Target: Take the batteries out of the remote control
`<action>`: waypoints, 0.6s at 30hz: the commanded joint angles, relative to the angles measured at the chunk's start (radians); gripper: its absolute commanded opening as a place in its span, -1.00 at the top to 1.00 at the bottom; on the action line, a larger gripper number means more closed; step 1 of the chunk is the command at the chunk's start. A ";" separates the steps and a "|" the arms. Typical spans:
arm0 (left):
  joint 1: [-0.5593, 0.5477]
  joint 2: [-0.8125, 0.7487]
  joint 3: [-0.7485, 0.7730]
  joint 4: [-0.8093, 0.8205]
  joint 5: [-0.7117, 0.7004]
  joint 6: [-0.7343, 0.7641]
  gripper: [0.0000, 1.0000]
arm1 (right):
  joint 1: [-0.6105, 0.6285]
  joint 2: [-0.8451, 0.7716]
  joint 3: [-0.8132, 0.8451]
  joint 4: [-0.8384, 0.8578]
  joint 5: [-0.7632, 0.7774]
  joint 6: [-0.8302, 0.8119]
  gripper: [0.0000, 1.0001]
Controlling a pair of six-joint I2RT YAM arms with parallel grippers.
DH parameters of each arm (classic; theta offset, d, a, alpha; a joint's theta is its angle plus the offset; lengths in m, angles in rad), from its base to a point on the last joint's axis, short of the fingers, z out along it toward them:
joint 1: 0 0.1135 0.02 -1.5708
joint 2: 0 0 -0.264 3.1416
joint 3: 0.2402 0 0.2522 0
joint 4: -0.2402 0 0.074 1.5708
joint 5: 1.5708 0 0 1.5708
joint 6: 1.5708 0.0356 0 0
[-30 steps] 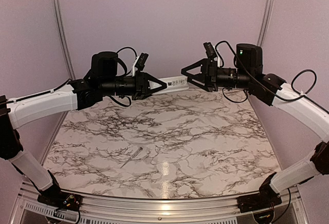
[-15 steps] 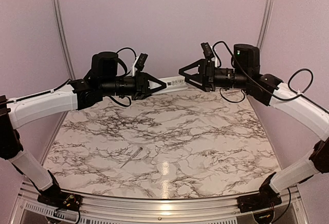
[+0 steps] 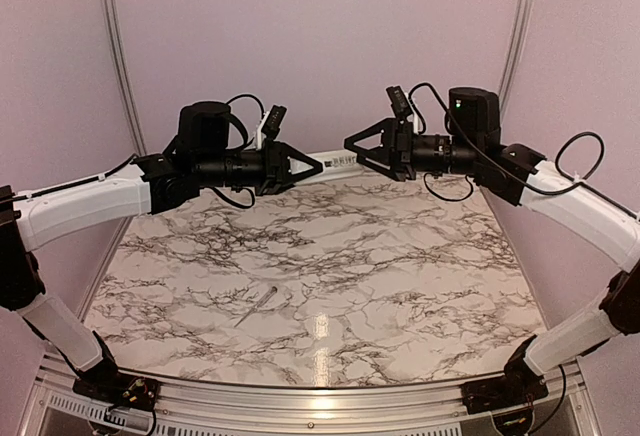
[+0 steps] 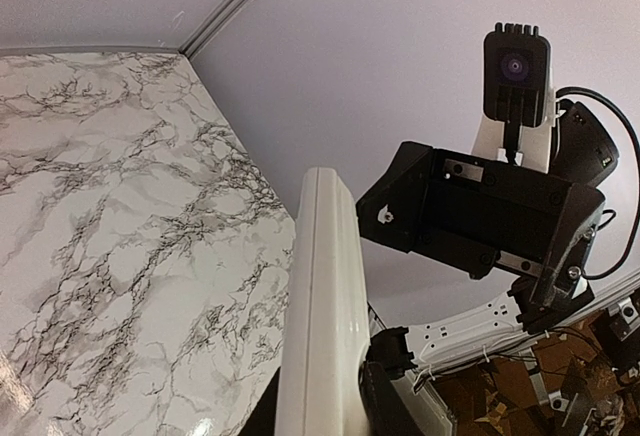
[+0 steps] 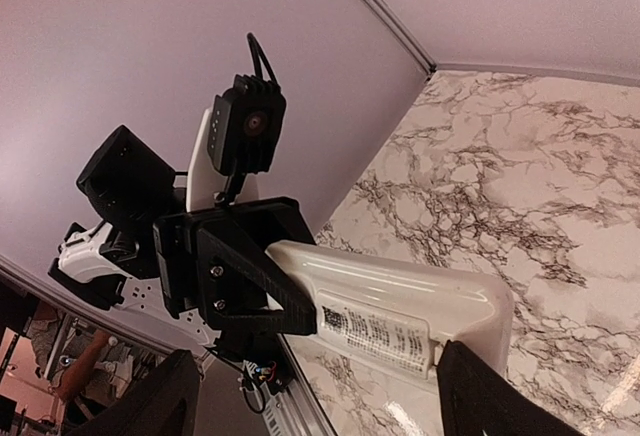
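Left gripper (image 3: 316,166): clenched on one end of the remote control (image 3: 341,161). Holds it up in the air over the far edge of the marble table (image 3: 400,256), long axis pointing toward the right arm.

Right gripper (image 3: 360,151): jaws spread wide, nothing held. Stands at the free end of the remote control. In the right wrist view, that free end reaches past the tip of the right-hand jaw, apparently apart from both jaws, though contact with the lower one cannot be ruled out.

Batteries: not seen in any view. Presumably inside the remote control, behind a cover that no view shows plainly.

Step in hand, as a judgement: the approach of the second gripper, ahead of any opening of the battery compartment. Nothing unloaded yet.

Next move, again as a judgement: calls for lining the right jaws up on the back cover or the free end. Then calls for closing gently against the firm clamp at the other end, to slide or pry the cover without twisting the remote control out of the hold.

Writing: white sticker (image 5: 385,336) with dark printed lines, on the face of the remote control turned toward the right wrist camera. Print too small to read. No brand legible anywhere.

Elsewhere: thin pale grey stick (image 3: 258,305) lying flat on the table, toward the left arm's side, well apart from both grippers.
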 commanded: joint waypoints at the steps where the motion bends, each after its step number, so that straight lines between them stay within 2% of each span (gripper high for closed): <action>1: -0.008 -0.007 0.026 0.047 0.044 0.006 1.00 | 0.013 0.031 0.041 -0.066 0.042 -0.022 -0.62; 18: -0.018 -0.011 0.019 0.112 0.102 0.002 1.00 | 0.025 0.077 0.066 -0.094 0.058 -0.039 -0.62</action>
